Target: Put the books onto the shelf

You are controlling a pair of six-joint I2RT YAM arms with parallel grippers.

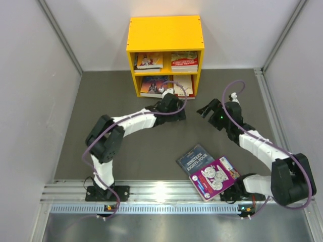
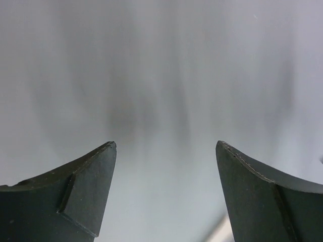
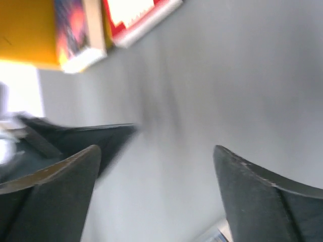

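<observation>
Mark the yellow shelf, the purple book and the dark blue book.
yellow shelf [image 1: 165,33], top external view, on its top panel.
purple book [image 1: 218,176], top external view, middle of its cover.
dark blue book [image 1: 193,158], top external view, exposed cover.

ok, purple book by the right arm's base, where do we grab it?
Probably its far-left edge. The purple book lies flat, and that edge rests on the dark blue book, so it likely sits proud of the table. Come from the open left side; the right arm's base crowds the other.

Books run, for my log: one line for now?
left gripper: jaws open | right gripper: jaws open | shelf: four books | table: two books
</observation>
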